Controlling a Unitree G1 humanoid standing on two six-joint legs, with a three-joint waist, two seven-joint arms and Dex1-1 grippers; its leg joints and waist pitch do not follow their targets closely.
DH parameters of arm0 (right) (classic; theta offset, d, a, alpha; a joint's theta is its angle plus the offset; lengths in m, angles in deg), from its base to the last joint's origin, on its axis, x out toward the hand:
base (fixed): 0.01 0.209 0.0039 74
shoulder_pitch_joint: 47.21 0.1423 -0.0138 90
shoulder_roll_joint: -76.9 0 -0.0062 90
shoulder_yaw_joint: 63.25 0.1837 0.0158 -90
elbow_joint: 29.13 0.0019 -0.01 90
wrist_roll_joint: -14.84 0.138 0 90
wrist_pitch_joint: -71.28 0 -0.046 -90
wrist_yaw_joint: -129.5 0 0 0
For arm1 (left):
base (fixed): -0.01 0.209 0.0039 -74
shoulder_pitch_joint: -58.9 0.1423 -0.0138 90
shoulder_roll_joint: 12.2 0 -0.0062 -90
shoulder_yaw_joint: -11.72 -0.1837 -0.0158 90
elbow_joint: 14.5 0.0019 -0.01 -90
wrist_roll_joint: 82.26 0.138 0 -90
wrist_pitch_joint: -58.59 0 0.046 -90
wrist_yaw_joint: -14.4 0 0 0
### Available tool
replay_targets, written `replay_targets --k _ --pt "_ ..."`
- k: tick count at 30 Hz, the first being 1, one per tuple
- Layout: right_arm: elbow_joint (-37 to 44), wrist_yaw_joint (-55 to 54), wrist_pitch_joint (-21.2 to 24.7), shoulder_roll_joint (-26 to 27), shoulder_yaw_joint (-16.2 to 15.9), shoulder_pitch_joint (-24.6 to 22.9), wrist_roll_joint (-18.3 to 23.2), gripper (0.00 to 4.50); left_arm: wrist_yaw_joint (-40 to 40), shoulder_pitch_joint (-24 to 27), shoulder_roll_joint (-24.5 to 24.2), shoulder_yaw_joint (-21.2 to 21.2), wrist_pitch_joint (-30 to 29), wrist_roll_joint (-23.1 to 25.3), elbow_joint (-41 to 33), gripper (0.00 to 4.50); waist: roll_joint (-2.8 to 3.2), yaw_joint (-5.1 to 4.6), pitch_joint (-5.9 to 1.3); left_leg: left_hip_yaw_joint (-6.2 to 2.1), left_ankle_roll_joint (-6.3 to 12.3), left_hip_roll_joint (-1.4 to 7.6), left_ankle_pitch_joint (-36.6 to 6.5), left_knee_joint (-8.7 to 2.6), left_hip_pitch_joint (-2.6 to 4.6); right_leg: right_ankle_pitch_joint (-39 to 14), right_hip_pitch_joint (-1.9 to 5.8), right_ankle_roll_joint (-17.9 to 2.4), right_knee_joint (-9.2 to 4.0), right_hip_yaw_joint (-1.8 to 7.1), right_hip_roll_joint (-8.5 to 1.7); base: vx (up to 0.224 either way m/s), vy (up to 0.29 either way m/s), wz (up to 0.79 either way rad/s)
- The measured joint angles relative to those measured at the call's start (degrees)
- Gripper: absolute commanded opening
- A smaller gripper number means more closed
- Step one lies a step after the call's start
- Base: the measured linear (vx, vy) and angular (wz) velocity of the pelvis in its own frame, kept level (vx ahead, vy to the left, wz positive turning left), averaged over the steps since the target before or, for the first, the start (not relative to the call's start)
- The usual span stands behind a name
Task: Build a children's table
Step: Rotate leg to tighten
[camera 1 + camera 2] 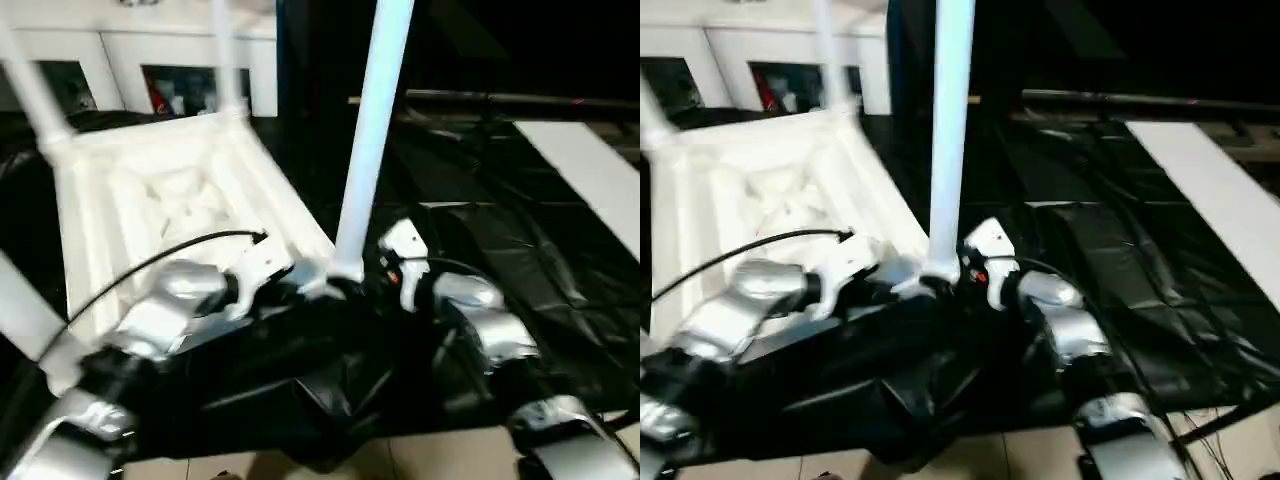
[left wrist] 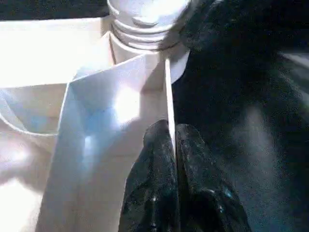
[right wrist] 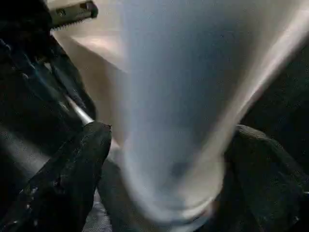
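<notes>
The children's table lies upside down, its ribbed white top (image 1: pixel 150 200) facing up, with white legs standing in the corner sockets. The nearest leg (image 1: pixel 370 140) rises from the front right corner socket (image 2: pixel 145 29). My left gripper (image 2: pixel 173 145) is shut on the thin rim wall (image 2: pixel 166 96) of the top, just beside that socket. My right gripper (image 3: pixel 174 137) stands at the foot of the same leg (image 3: pixel 183 96), one finger on each side, open, with a gap showing at one finger (image 3: pixel 82 159).
A black plastic sheet (image 1: pixel 480 230) covers the work surface around the table. A white cabinet with glass doors (image 1: pixel 180 60) stands behind. A long white board (image 1: pixel 590 170) lies at the right. A black cable (image 1: pixel 150 260) arcs over my left forearm.
</notes>
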Motion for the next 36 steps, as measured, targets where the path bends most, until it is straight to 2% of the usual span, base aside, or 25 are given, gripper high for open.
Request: replay_targets --k 3,6,11,22,29,32,36 --pt "1.2 3.7 0.0 -1.04 -0.73 -1.03 0.27 4.07 -3.21 0.54 -0.56 -0.76 0.0 -0.45 -1.44 0.0 0.02 0.56 0.02 0.36 0.2 0.0 -0.11 0.05 -0.06 -0.12 0.03 -0.19 -0.06 0.16 -0.12 0.0 0.0 0.0" --pt "2.37 5.78 0.35 -1.82 -1.35 -1.41 0.37 4.07 -3.43 0.57 -0.54 -0.76 -0.27 -0.45 -1.44 0.0 -0.01 0.15 0.03 0.48 0.27 0.0 -0.16 0.2 -0.01 -0.1 0.03 -0.2 -0.02 0.3 -0.13 0.0 0.0 0.0" --pt "4.34 8.67 1.2 -2.79 -2.42 -1.85 0.82 4.07 -3.91 0.87 -1.02 -0.56 -0.24 -0.88 -1.63 0.0 -0.02 0.12 0.04 0.47 0.24 0.04 -0.15 0.21 0.07 -0.1 0.05 -0.18 0.1 0.28 -0.12 0.0 0.0 0.0" --pt "4.33 9.09 2.24 -2.74 -2.23 -1.88 1.28 3.1 -5.03 1.53 -1.41 -0.06 -0.43 -0.93 -2.52 0.0 -0.03 0.11 0.03 0.48 0.25 0.05 -0.15 0.21 0.05 -0.12 0.04 -0.17 0.08 0.29 -0.11 0.0 0.0 0.0" --pt "4.21 9.0 2.25 -2.71 -2.22 -1.89 1.27 2.71 -5.2 1.67 -1.46 0.01 -0.39 -0.88 -2.58 0.0 -0.05 0.1 0.02 0.48 0.24 0.05 -0.15 0.21 0.07 -0.12 0.05 -0.17 0.1 0.29 -0.11 0.0 0.0 0.0" --pt "3.38 7.73 1.72 -2.22 -2.05 -1.89 1.18 2.65 -4.77 1.71 -1.15 0.26 -0.48 -0.51 -2.4 0.0 -0.08 0.04 0.0 0.48 0.24 0.04 -0.15 0.21 0.14 -0.11 0.11 -0.17 0.1 0.3 -0.11 0.0 0.0 0.0" --pt "-1.87 -5.71 0.82 3.01 1.69 -0.87 0.52 2.62 1.79 -0.43 2.6 1.21 -1.94 1.52 1.57 0.0 -0.12 -0.9 -0.02 0.57 0.21 0.01 -0.15 0.2 0.79 -0.13 0.52 0.02 0.19 0.43 -0.11 0.0 0.0 0.0"
